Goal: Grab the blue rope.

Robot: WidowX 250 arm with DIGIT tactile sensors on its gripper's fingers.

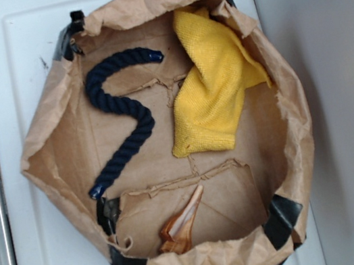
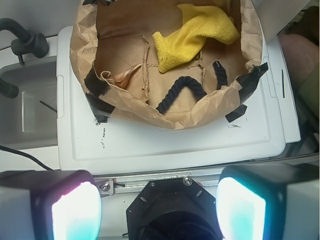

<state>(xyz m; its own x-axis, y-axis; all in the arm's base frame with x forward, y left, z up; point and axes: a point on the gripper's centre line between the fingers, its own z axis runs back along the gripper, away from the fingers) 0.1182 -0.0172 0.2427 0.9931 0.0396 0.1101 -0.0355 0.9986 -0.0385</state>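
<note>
The blue rope (image 1: 121,115) lies in an S-curve on the floor of the brown paper bag (image 1: 290,153), beside the yellow cloth (image 1: 214,91). In the wrist view the gripper (image 2: 159,210) hangs well outside the bag, its fingers (image 2: 75,210) spread wide and holding nothing.

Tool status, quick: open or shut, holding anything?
Tool: open and empty in the wrist view, pads spread wide, well short of the thick dark navy twisted rope lying in the brown paper-lined basket.
</note>
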